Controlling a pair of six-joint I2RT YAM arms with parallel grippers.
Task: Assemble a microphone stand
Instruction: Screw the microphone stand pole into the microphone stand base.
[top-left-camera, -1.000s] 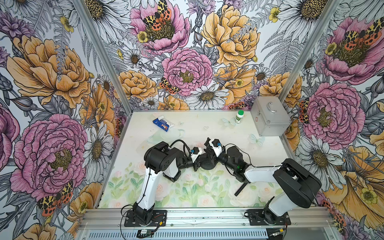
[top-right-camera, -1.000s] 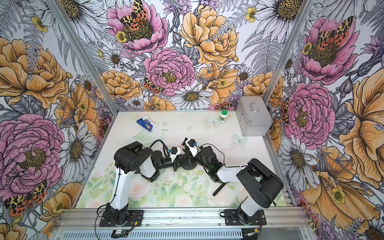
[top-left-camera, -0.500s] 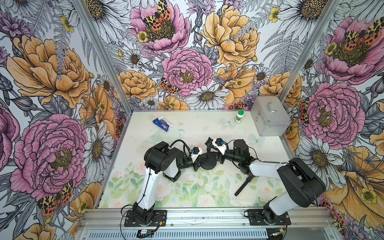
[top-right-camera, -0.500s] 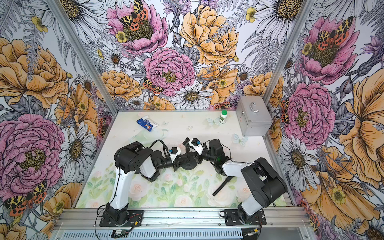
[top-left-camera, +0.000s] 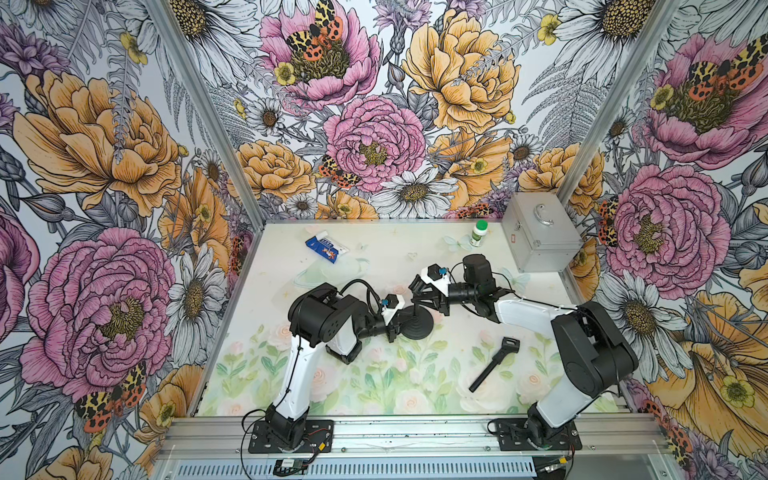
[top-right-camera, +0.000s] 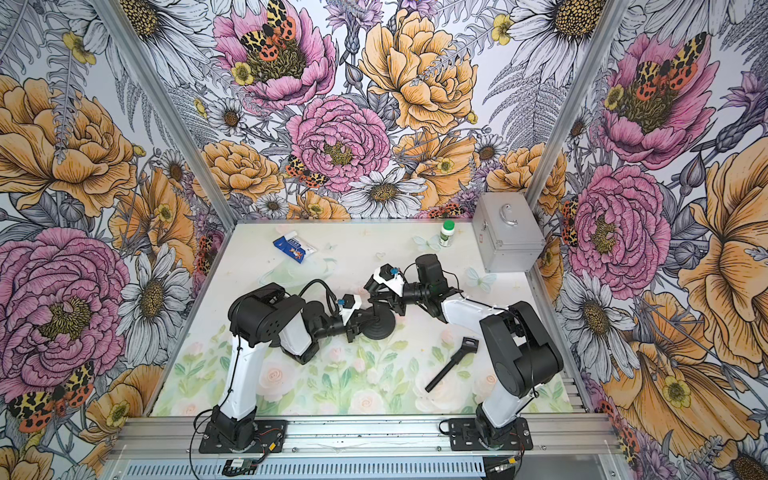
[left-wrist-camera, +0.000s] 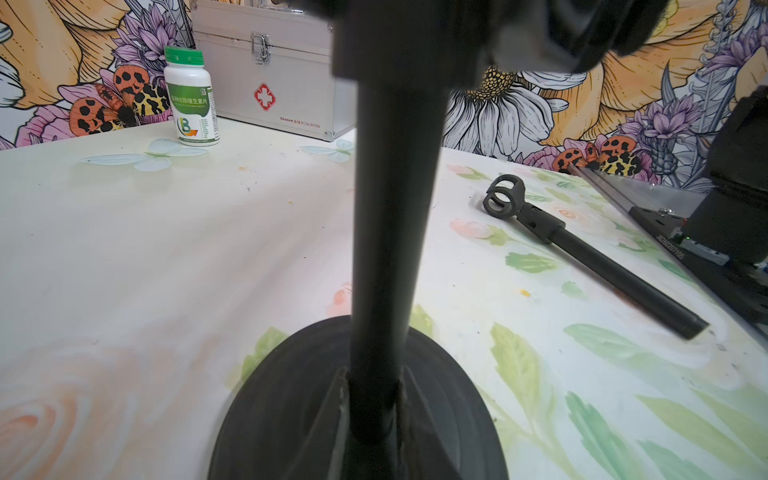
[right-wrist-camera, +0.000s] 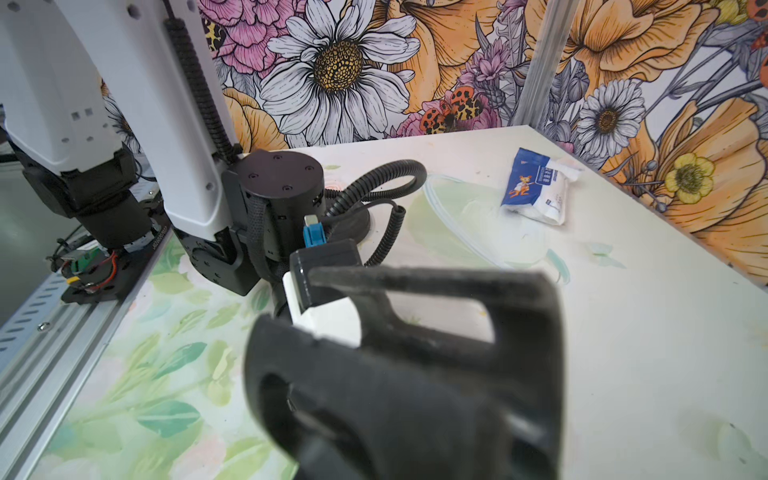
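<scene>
left hand (top-left-camera: 400, 327) clamps pole (left-wrist-camera: 394, 208) foot | right hand (top-left-camera: 422, 299) seemingly clamps top | clip rod (top-left-camera: 494, 365) well apart

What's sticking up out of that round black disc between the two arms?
A black pole stands upright in the middle of the disc. The right tool covers its top end, so that cannot be seen.

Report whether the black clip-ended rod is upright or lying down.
Lying down: the black clip-ended rod rests flat on the floral tabletop, apart from the round black base.
</scene>
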